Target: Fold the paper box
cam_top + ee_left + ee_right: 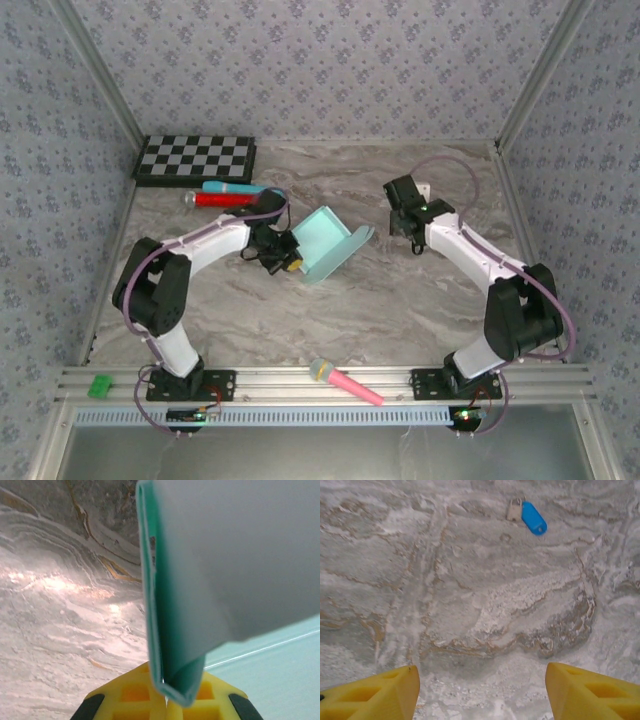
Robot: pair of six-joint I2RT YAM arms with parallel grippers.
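Observation:
The paper box [330, 243] is a pale aqua card sheet, partly folded, standing tilted on the marble table left of centre. My left gripper [293, 264] is at its lower left corner. In the left wrist view the yellow fingers [135, 692] are shut on a folded edge of the paper box [225, 555], which rises straight up from the jaws. My right gripper [408, 225] hangs to the right of the box, apart from it. In the right wrist view it [481, 700] is open, with bare marble between its yellow fingertips [375, 695].
A black-and-white checkerboard [195, 158] lies at the back left, with a red and a blue marker [225, 195] just in front of it. A pink and yellow toy [345, 382] rests on the front rail. A blue key tag [534, 517] lies beyond the right gripper.

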